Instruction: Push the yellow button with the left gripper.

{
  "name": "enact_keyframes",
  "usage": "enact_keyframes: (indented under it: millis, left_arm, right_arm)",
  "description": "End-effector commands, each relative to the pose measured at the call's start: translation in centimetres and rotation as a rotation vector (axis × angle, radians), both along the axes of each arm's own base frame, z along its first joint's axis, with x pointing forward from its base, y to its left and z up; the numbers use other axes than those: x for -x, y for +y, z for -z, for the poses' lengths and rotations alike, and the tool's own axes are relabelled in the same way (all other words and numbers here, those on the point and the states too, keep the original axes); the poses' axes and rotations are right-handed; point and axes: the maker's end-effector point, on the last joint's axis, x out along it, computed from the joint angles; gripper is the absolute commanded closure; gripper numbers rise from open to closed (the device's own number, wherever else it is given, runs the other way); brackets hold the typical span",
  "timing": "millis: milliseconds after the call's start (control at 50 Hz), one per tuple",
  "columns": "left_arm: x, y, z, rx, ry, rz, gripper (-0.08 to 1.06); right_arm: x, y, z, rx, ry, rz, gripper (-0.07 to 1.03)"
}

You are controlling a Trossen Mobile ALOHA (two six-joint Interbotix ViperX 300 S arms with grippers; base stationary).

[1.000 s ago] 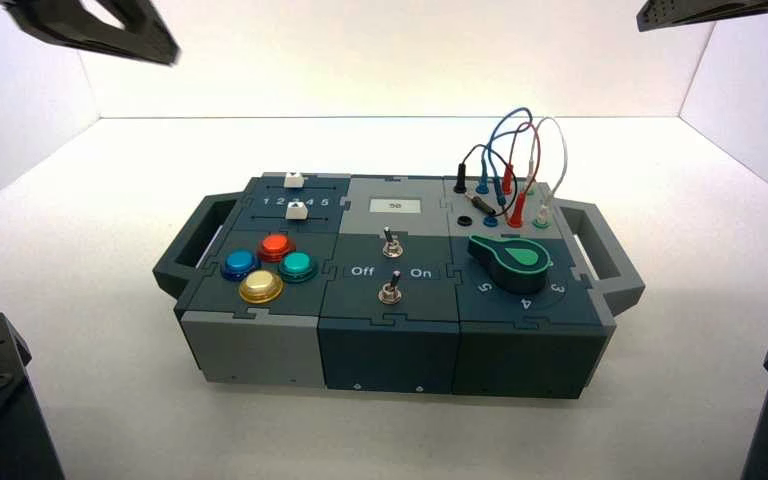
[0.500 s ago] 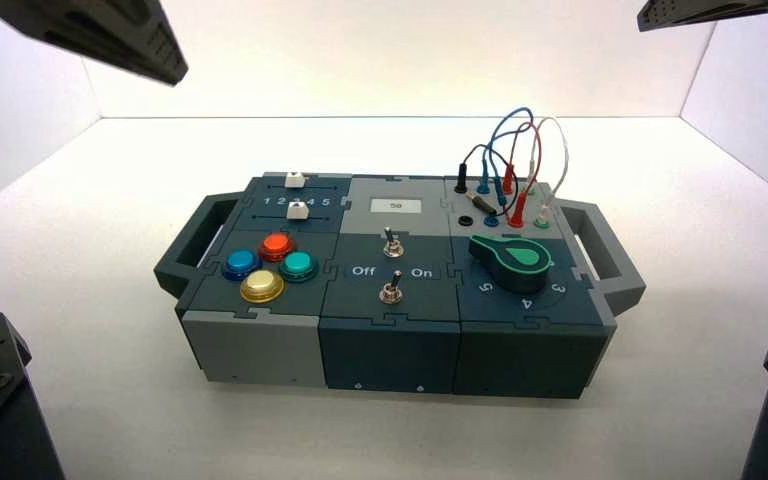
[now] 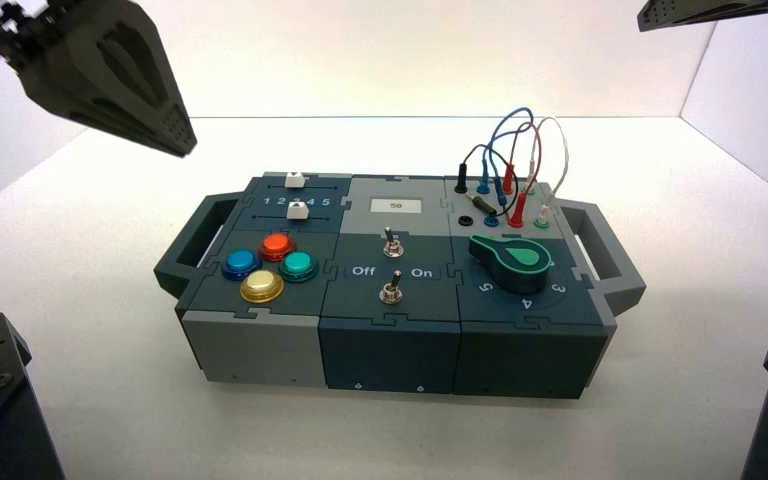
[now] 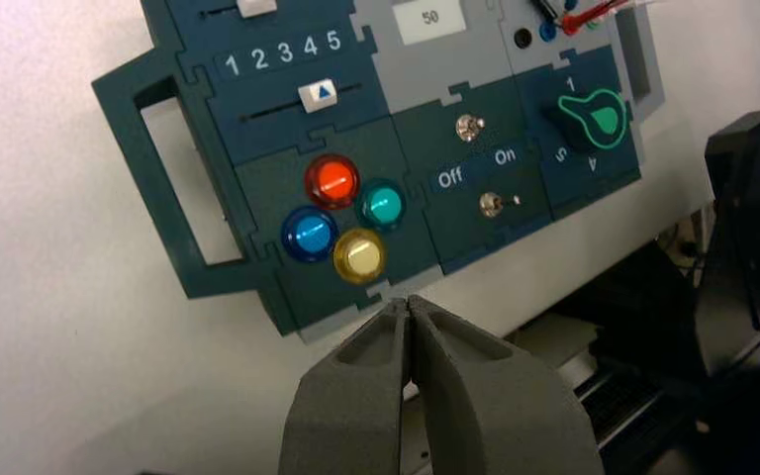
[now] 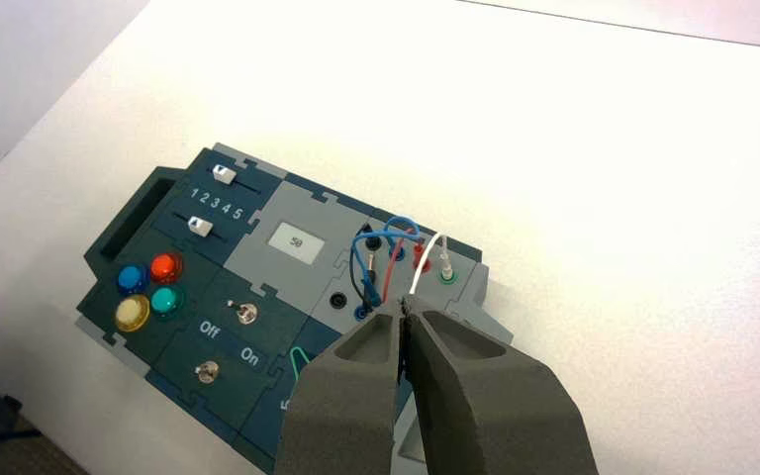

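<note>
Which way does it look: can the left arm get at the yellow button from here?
Probably yes: the left gripper hangs shut above the box's left side, and nothing visible covers the yellow button.

The buttons (image 3: pixel 262 268) lie before the sliders (image 3: pixel 296 196) and left of the switches (image 3: pixel 391 266).

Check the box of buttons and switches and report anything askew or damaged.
One oddity: at the box's far right, the thin black wire's dark plug lies tilted beside an open round black socket, seemingly unplugged. I see no damage. The left gripper hangs at the far left, touching nothing.
</note>
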Motion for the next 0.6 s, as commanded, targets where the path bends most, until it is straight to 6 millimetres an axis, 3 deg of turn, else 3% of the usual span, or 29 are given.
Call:
enact_keyframes:
  millis: [20,280,600]
  left_arm:
    - [-0.5,-0.6,-0.4,0.022,-0.028,-0.001,1.00]
    - [-0.5,-1.0,1.2,-0.012,0.010,0.012,1.00]
    - [0.7,-3.0,4.3,-0.105,0.104,0.123,1.00]
  right_arm:
    - [-0.3,0.2,-0.9,-0.012,-0.020,0.002,0.99]
    - [-0.4,0.1,-0.9,-0.011,-0.020,0.003,0.99]
    - [-0.3,0.1,-1.0,-0.013,-0.024,0.003,0.99]
